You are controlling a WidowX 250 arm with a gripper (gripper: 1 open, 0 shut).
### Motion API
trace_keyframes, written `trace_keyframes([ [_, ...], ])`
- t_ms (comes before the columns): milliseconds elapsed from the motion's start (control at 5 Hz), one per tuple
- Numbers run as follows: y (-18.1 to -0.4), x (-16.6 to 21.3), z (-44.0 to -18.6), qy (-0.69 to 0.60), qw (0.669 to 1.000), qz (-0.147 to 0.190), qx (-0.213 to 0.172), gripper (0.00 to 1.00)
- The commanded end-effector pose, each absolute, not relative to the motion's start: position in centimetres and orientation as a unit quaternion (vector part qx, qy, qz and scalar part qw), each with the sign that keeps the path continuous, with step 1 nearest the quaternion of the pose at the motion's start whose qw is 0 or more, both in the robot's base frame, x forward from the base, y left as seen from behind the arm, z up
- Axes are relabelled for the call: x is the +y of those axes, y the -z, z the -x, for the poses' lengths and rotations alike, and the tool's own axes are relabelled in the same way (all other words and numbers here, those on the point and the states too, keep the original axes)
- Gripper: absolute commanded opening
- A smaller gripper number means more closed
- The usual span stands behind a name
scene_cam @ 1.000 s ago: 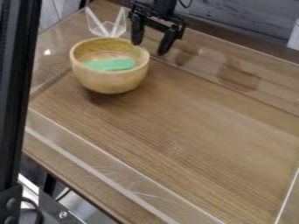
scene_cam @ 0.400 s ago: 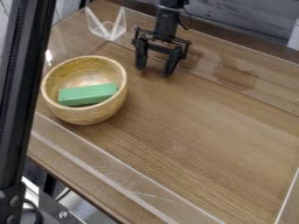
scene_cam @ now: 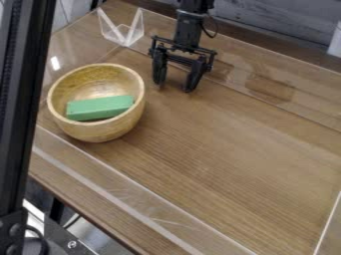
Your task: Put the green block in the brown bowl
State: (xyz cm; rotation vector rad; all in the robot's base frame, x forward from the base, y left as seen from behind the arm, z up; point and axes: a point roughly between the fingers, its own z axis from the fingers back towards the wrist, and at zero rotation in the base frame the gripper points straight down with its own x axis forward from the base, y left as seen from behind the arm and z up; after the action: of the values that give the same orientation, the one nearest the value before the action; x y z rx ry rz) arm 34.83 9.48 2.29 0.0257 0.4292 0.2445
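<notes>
- While the wooden table [scene_cam: 226, 159] fills the near ground with bare, glossy planks, nothing of the task lies on it in front.
- Farther back and to the left, the brown bowl [scene_cam: 80, 127] stands upright on the table, and the green block [scene_cam: 103, 107] lies flat inside it, resting on the pale bottom, its long axis running left to right with the right end tipped slightly up and away.
- Beyond the bowl and to its right, the gripper [scene_cam: 178, 82] hangs over the table with its black fingers spread wide and nothing between them, pointing steeply down.
- From the gripper, the block lies to the left and nearer the camera, apart from it, with the bowl's thick rim between the two.
- Judged from this, the block is already home in the bowl, and the only move left is to draw the single arm clear.
- At the far edge, a clear folded plastic piece [scene_cam: 123, 28] stands behind the bowl.
</notes>
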Motion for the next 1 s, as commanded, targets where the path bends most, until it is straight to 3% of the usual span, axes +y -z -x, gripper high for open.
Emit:
trace_keyframes([
  [0, -6.7, 9.1, -36.0, -0.114, 0.980, -0.016, 0.159, 1.00],
  [400, -8.4, 8.2, -36.5, -0.109, 0.982, 0.025, 0.154, 1.00],
  [600, -9.6, 7.9, -35.8, -0.099, 0.986, 0.040, 0.129, 1.00],
  [800, -13.1, 7.4, -34.2, -0.081, 0.992, 0.063, 0.079, 1.00],
])
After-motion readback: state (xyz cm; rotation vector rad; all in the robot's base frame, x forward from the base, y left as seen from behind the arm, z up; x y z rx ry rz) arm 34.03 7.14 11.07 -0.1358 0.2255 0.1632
